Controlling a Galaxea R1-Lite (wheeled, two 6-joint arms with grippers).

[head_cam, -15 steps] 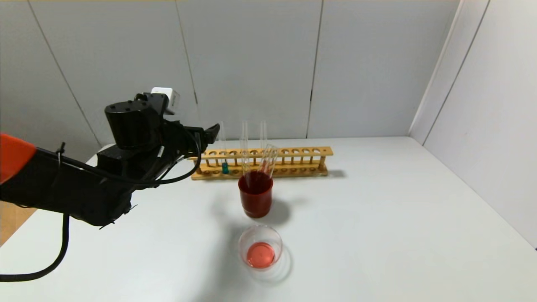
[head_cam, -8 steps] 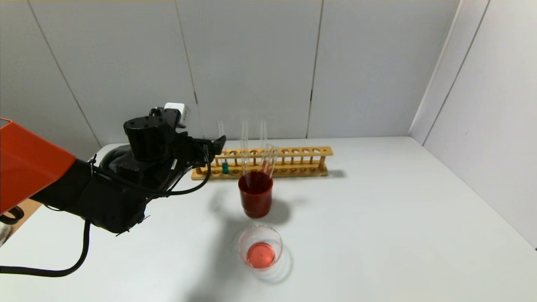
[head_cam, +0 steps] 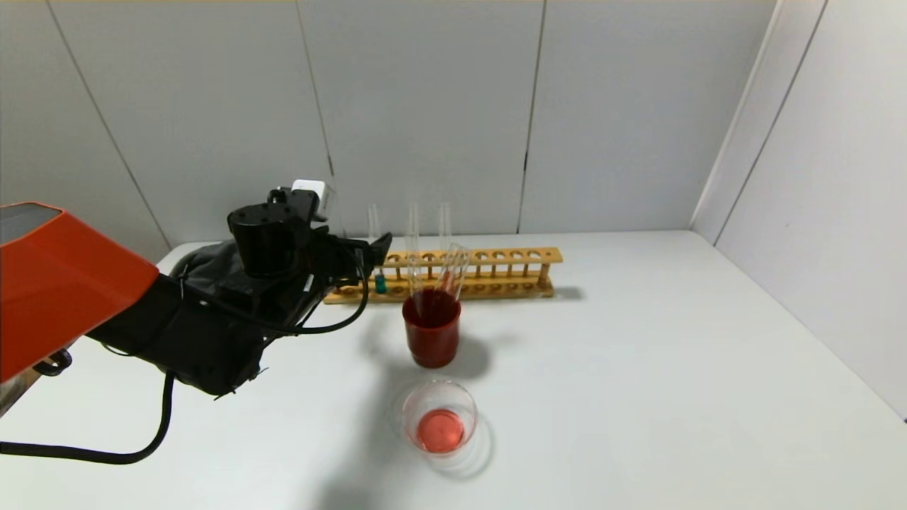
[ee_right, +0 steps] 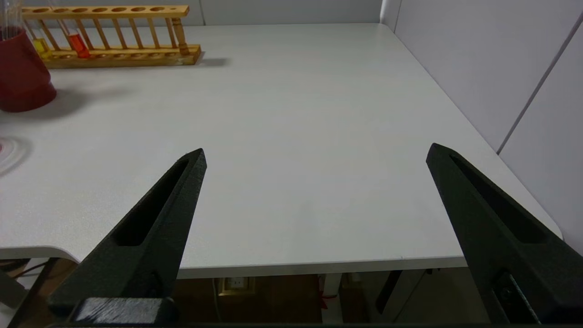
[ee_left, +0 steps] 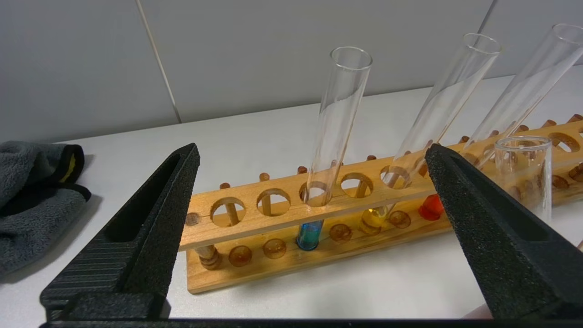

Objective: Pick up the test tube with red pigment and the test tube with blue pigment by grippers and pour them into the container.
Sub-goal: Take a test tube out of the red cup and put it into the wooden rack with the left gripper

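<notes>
While the blue tube stands in the rack, the left gripper hovers just before it, jaws wide and empty. Red liquid sits in the beaker; right gripper parked, spread apart.

My right hand never shows from the head camera — my left wrist camera cuts off the slanted clear glass tube and the grey folded cloth.
</notes>
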